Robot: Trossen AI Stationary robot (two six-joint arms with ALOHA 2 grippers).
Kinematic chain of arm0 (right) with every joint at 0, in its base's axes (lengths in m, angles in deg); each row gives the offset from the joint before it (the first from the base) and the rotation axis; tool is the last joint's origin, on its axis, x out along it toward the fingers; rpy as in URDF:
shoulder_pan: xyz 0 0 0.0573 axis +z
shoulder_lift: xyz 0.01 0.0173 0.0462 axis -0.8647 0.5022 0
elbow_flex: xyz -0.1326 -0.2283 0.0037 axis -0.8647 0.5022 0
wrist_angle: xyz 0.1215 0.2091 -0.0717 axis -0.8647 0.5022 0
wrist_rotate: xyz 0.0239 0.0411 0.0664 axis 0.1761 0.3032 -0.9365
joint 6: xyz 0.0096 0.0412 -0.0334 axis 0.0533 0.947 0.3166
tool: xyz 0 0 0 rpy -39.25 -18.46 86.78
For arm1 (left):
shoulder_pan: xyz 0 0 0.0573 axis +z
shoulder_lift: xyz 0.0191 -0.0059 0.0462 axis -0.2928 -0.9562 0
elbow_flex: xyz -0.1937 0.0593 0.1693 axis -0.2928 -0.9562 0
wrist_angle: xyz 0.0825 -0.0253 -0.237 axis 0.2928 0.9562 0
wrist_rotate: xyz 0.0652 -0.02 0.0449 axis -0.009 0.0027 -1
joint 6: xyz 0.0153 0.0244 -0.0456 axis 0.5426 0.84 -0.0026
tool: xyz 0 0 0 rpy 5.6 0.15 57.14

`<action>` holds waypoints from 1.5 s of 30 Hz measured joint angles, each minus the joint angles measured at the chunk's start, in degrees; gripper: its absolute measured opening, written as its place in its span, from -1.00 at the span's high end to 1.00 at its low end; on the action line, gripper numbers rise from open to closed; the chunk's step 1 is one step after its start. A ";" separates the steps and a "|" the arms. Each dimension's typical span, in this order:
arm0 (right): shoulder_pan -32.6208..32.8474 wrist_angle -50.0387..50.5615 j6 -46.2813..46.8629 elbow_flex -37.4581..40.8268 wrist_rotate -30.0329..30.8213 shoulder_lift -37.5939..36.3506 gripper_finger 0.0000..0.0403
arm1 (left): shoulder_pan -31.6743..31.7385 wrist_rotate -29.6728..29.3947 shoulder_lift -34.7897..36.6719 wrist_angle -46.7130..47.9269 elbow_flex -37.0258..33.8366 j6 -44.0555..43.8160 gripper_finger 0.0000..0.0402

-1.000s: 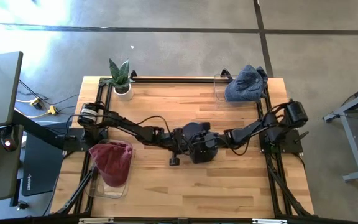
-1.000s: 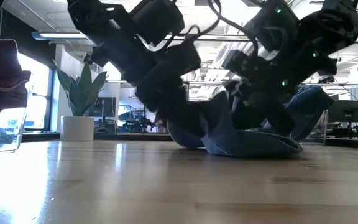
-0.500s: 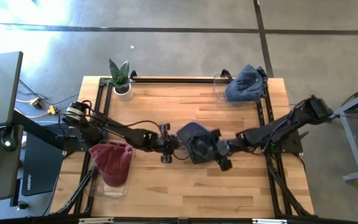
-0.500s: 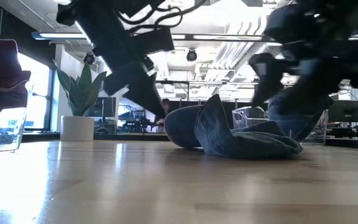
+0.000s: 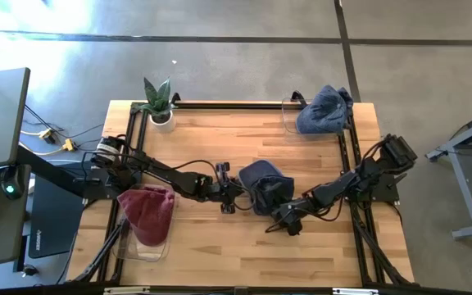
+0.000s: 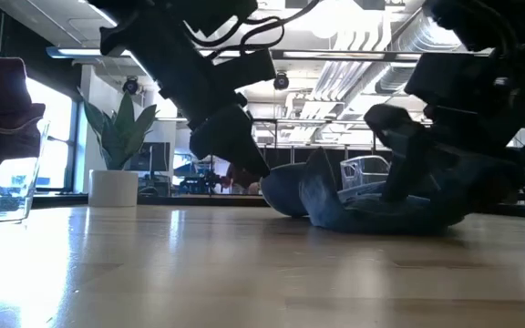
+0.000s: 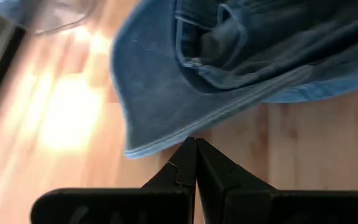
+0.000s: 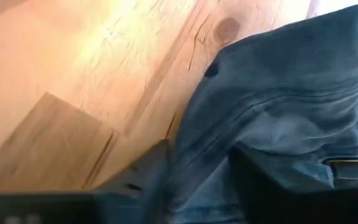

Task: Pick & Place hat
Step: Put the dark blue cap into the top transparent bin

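A blue denim hat [image 5: 265,184] lies crumpled on the wooden table's middle, also in the low view as hat [image 6: 372,205]. My left gripper [image 5: 234,197] is low at the hat's left side, shut, its tips [image 7: 194,146] at the brim edge [image 7: 160,142]. My right gripper [image 5: 279,211] comes in from the table's near right side and is closing on a fold of the hat; it shows dark in the low view [image 6: 399,178]. My left gripper's shut tips stand at the brim edge, low over the table; I cannot tell whether they touch it. My right gripper has a fold of denim [image 8: 197,168] at the hat's near right side between its two fingers [image 8: 148,171]. The fingers slant in from the near right. The hat lies on the table.
A clear bin with a maroon hat [image 5: 146,215] stands near the left edge. Another clear container with a blue hat [image 5: 322,111] is at the far right corner. A potted plant [image 5: 161,115] is at the far left. Black frame rails [image 5: 236,105] border the tabletop.
Both grippers drew away from the hat, the left one toward the left edge, the right one toward the right, then came back. The right gripper has shifted toward the near edge and is closing on the hat's near right side. The hat has slid slightly toward the right.
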 joint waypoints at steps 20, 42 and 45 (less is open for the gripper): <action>-12.80 3.66 24.20 -7.17 -34.49 -12.45 0.91 | -15.48 -26.46 3.48 17.30 14.23 10.84 1.00; -12.27 2.42 20.50 -7.10 -31.94 -12.33 0.95 | -9.55 5.52 -4.33 0.67 14.21 27.16 -0.33; -11.52 2.55 20.48 -7.10 -30.57 -12.33 0.92 | -8.69 5.82 -5.20 2.40 14.10 25.09 -0.36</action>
